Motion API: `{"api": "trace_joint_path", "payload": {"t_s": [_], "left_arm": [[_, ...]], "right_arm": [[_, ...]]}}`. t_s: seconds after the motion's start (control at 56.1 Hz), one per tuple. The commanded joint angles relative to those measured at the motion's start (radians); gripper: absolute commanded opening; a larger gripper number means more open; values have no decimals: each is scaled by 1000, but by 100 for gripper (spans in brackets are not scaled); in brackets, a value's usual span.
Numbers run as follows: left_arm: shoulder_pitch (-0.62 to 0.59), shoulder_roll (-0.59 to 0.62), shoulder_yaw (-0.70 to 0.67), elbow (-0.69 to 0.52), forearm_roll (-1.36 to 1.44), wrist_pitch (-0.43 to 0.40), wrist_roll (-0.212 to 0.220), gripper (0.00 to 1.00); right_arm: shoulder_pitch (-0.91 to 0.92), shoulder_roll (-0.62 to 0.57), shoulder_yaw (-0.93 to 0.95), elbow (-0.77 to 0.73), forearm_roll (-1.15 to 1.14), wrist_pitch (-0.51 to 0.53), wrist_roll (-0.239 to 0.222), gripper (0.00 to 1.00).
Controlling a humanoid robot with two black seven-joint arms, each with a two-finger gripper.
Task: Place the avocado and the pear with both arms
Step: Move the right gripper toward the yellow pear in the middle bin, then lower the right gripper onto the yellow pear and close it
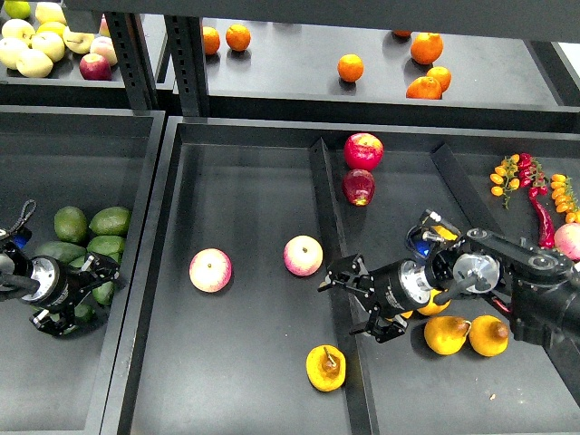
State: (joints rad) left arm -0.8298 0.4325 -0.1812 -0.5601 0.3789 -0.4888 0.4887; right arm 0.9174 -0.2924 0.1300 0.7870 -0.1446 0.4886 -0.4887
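Observation:
Several dark green avocados (109, 220) lie in the left bin. My left gripper (88, 297) is low among them, jaws spread wide, with one avocado (104, 292) showing between its fingers; I cannot tell if they touch it. A golden pear (326, 367) with a brown blotch and a dark stem lies at the front right of the middle bin. My right gripper (352, 305) is open and empty just above and to the right of that pear, over the divider. Several more pears (447, 333) lie in the right bin around and under my right arm.
Two pink-yellow apples (210, 270) (303, 256) lie in the middle bin. Two red apples (362, 150) sit at the back of the right bin. Red chillies and small orange fruits (535, 195) lie far right. Oranges (350, 67) and pale apples (36, 45) fill the back shelf.

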Motion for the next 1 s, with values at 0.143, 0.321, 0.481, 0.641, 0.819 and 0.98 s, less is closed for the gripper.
{"api": "trace_joint_path", "payload": {"t_s": [0.143,0.321,0.481,0.641,0.819,0.98], "left_arm": [[1,-5,0,0,0,0,0,100],[0,-5,0,0,0,0,0,100],[1,-6,-1,0,0,0,0,100],[0,-12,-1,0,0,0,0,100],[0,-15,-1,2,0,0,0,100],[0,-18,-1,2,0,0,0,100]], "right_arm": [[55,-2,-138,-17,43,0,0,100],[46,18,-162,-15,39,0,0,100],[35,39,-205,-14,37,0,0,100],[-15,75,-208,-14,25,0,0,100],[-38,94,-207,-18,3,0,0,100],[-58,101,-207,-35,-12,0,0,100]]}}
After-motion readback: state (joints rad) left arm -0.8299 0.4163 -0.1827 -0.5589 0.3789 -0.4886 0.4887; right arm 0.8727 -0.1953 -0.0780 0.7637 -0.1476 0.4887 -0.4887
